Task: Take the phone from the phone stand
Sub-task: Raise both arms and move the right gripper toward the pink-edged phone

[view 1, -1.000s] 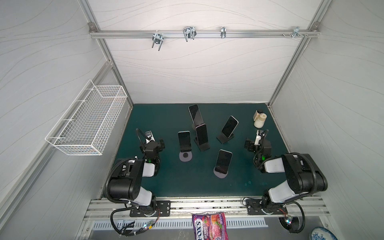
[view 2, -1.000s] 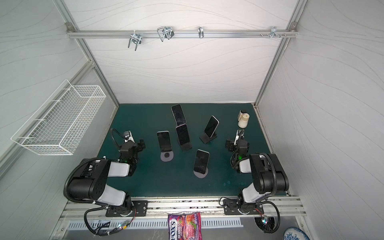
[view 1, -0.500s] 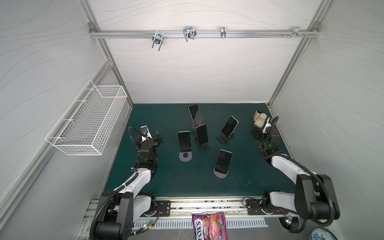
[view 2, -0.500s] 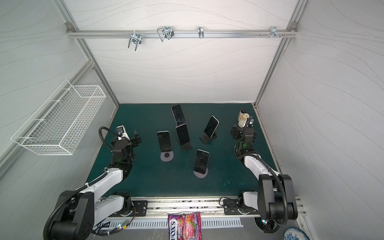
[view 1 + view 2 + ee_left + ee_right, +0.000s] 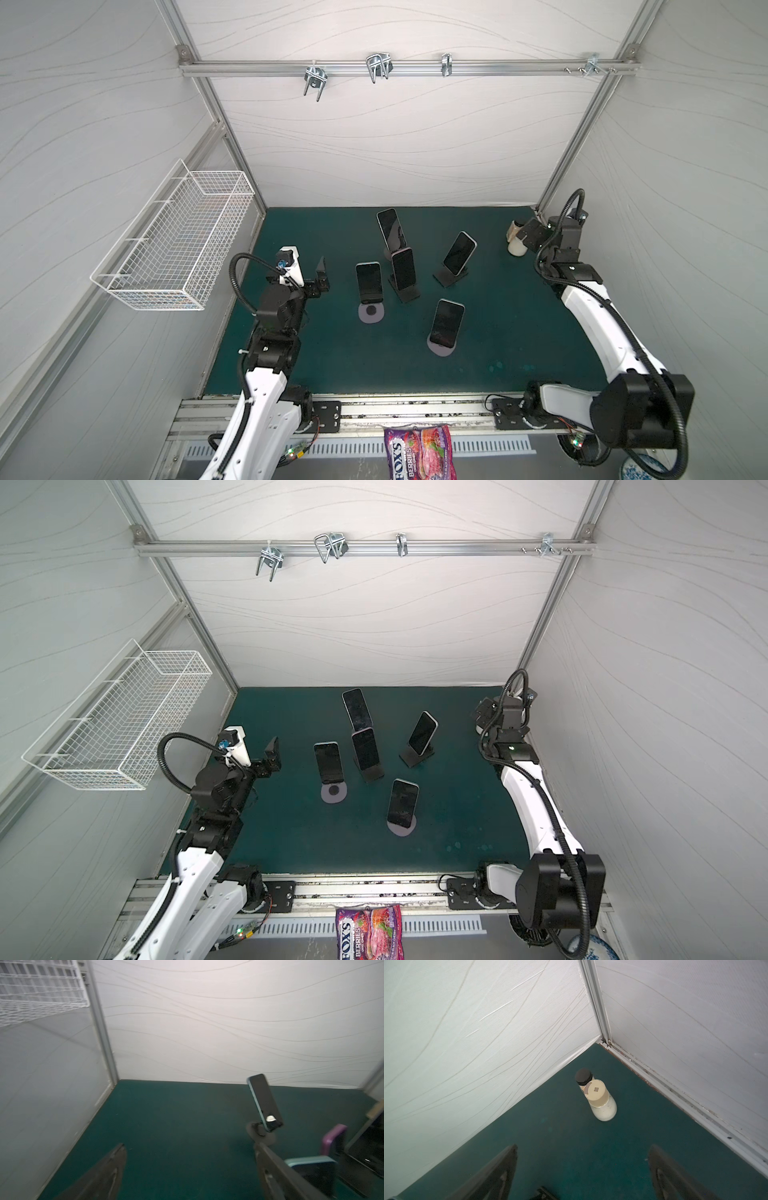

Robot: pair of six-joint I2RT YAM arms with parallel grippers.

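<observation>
Candy bag point(image 5: 419, 451), printed "FOX'S BERRIES": 6 o'clock, off the mat point(image 5: 332, 365). Five phones point(image 5: 404, 270) upright on stands point(image 5: 451, 278): mat centre. Left gripper point(image 5: 190, 1147), 9 o'clock: jaws apart, empty. Right gripper point(image 5: 583, 1147), 2 o'clock: jaws apart, empty, facing cream bottle point(image 5: 602, 1103).

We see a dark green mat point(image 5: 316, 353) carrying five phone stands point(image 5: 371, 312) around its centre and two jars point(image 5: 514, 248) at two o'clock.

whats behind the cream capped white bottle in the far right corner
A black-capped jar stands behind the cream-capped white bottle; its body is mostly hidden by it.
</observation>
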